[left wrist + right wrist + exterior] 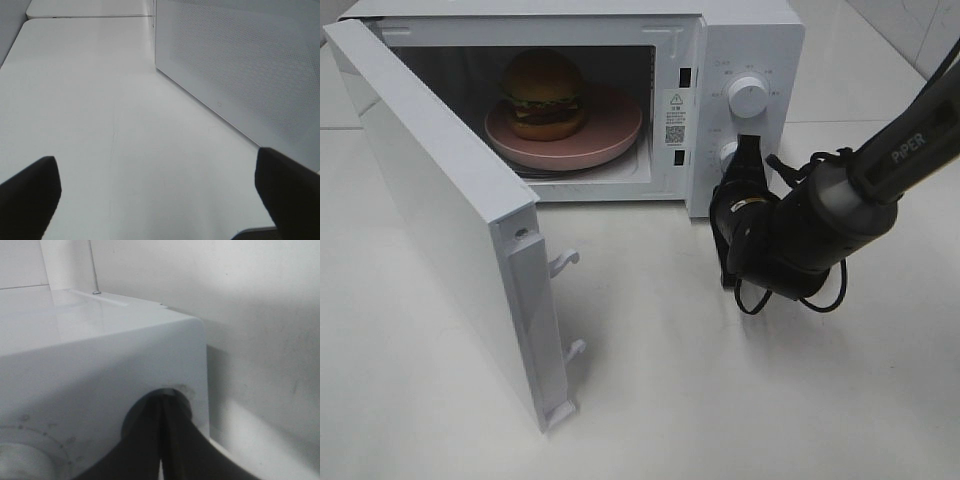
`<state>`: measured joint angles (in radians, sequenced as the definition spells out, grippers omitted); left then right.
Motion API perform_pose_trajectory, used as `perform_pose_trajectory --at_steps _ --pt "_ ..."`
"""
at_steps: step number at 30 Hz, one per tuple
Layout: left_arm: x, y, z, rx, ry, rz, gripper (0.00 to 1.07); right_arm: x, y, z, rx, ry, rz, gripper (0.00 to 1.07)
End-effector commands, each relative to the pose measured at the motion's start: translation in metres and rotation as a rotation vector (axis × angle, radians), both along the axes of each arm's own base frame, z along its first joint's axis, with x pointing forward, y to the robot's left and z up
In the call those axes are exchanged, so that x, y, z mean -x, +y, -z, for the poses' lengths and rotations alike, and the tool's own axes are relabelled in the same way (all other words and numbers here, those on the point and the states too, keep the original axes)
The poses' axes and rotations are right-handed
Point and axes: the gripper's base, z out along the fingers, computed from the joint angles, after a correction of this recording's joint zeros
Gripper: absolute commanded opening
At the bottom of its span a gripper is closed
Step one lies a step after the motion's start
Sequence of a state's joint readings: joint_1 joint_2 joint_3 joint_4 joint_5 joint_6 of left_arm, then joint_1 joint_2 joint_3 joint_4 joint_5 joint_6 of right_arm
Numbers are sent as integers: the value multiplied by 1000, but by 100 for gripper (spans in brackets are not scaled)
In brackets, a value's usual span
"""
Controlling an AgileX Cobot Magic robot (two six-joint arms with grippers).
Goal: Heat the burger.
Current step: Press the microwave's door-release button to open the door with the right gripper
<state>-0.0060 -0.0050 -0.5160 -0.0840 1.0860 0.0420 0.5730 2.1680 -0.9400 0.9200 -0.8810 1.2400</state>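
The burger (543, 92), with a glossy brown bun, lettuce and a dark patty, sits on a round pink plate (615, 130) inside the white microwave (760, 40). The microwave door (440, 200) stands swung open to the left. My right gripper (745, 150) is shut with nothing in it. Its tips touch the control panel beside the lower knob (727, 152), under the upper dial (750, 97). In the right wrist view the right gripper (162, 402) shows both fingers pressed together against the panel. My left gripper (155, 157) is open over bare table, out of the exterior high view.
The open door (240, 65) shows its perforated outer face close to the left gripper. Door latch hooks (565, 263) stick out from the door's free edge. White table (720, 400) lies in front of the microwave. A tiled wall is behind.
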Motion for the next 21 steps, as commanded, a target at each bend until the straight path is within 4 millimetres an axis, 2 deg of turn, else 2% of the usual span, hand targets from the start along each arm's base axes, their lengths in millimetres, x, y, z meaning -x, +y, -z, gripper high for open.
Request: perform_pose_trajectory --at_steps 1,11,21 --pt "0 -1 -1 11 -18 -1 98 -6 -6 -21 24 -92 -19 0" --pt "0 -1 -1 11 -18 -1 98 19 -14 -14 54 58 -90 0" --pt "0 -1 -1 11 -18 -1 98 41 -14 -36 122 77 -293 0"
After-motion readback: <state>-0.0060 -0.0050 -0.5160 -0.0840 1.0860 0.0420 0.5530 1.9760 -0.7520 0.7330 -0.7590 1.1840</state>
